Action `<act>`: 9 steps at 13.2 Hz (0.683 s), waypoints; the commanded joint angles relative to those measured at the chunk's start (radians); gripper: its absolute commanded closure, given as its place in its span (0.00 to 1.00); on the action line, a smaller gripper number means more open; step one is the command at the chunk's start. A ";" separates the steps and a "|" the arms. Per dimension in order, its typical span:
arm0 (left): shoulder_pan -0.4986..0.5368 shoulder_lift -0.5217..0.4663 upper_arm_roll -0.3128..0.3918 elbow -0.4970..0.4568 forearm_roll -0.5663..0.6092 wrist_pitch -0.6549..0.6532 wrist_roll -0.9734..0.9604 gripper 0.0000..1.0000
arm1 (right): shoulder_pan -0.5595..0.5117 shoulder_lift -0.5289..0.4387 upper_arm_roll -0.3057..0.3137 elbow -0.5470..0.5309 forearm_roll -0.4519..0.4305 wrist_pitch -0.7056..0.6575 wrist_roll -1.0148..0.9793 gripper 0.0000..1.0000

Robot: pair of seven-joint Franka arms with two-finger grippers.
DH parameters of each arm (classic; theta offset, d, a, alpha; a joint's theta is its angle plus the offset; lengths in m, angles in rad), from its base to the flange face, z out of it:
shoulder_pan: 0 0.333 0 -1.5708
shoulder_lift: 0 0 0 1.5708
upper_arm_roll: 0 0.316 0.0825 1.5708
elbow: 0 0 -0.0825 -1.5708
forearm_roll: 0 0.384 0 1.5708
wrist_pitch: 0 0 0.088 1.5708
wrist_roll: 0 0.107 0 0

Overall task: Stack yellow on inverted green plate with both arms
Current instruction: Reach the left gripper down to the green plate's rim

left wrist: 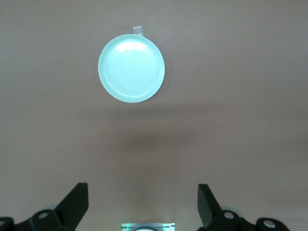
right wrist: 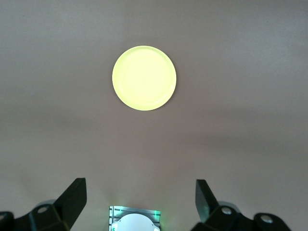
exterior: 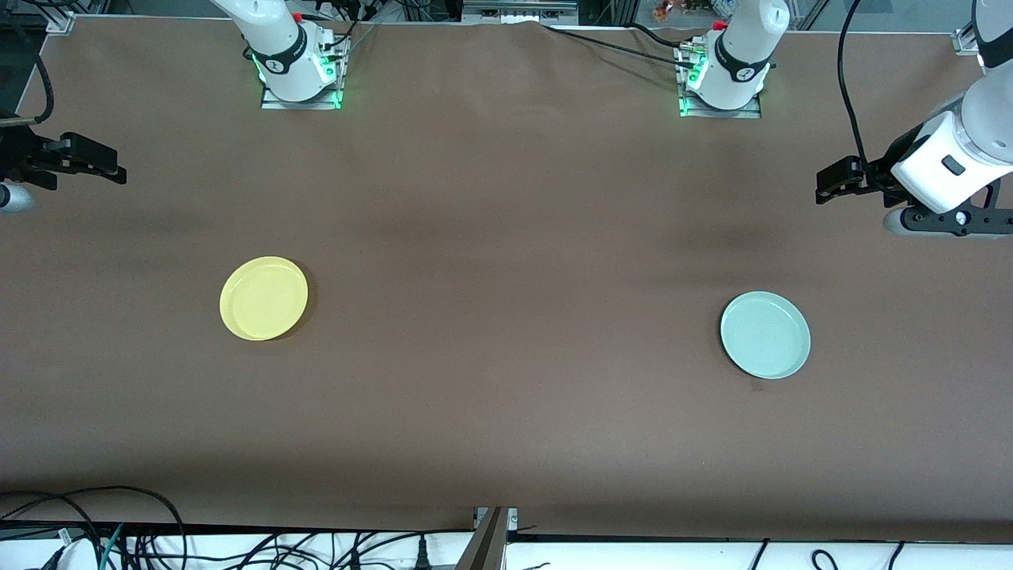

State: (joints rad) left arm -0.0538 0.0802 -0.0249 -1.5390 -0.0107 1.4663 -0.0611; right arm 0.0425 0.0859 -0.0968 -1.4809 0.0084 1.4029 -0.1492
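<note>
Fingers stand wide apart on both grippers, holding nothing. From the front, the left gripper (exterior: 829, 184) hangs over the left arm's end of the table (exterior: 506, 206) and the right gripper (exterior: 99, 162) over the right arm's end; both arms wait. Two plates lie on the brown cloth, one yellow (exterior: 263, 298), one green plate (exterior: 765, 334), well apart, each toward its own arm's end, the green slightly nearer the camera. Neither holds anything. Cables run along the table's near edge.

Left wrist view: two black fingers (left wrist: 77, 202) spread above bare brown cloth; the green plate (left wrist: 131, 69) lies rim up, concentric rings inside, a small clear tab at its edge.

Right wrist view: spread fingers (right wrist: 74, 199); the yellow (right wrist: 144, 78) plate lies flat on the cloth
</note>
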 commanded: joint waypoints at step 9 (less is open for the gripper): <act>-0.001 0.026 0.005 0.023 0.014 0.017 -0.086 0.00 | -0.007 -0.002 0.002 0.001 0.010 0.002 0.010 0.00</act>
State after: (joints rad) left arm -0.0535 0.0888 -0.0196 -1.5389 -0.0106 1.4855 -0.1359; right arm 0.0422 0.0859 -0.0969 -1.4809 0.0084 1.4029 -0.1492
